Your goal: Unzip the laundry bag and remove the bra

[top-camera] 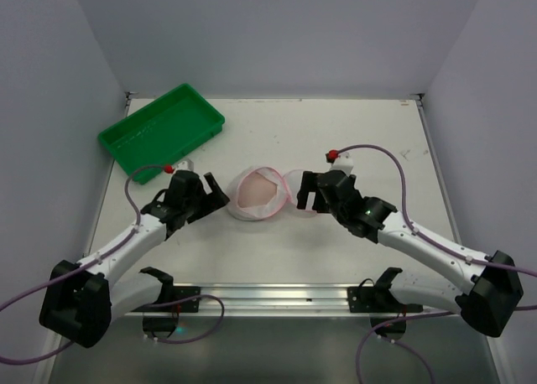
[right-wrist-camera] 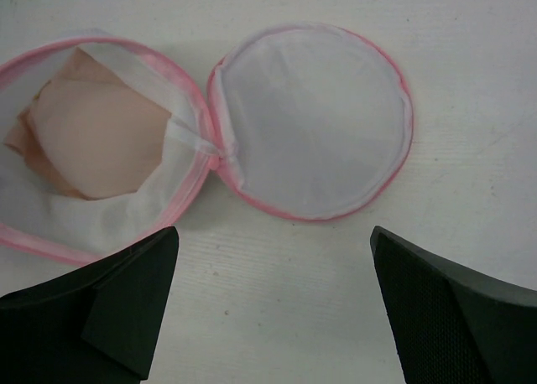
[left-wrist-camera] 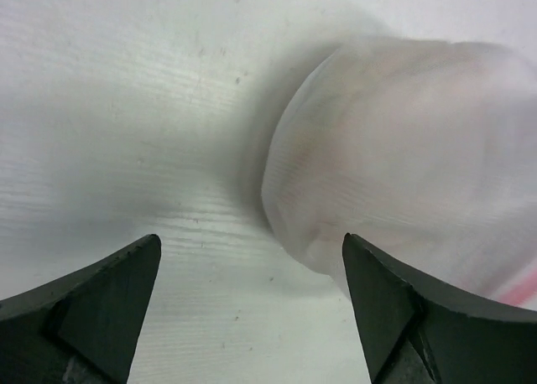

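Bra (right-wrist-camera: 96, 141) inside laundry bag (right-wrist-camera: 189, 162)

White, pink-trimmed laundry bag (right-wrist-camera: 310, 124); beige bra (right-wrist-camera: 96, 141).

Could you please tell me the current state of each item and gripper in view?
Small round white mesh laundry bag with pink zipper trim: unzipped, lid half folded out flat beside the other half.
Soft beige fabric bra: lying inside the bag's open half, not yet removed.
Green rectangular plastic tray: upright, nothing visible in it.
Left gripper: open, holding nothing.
Right gripper: open, holding nothing.
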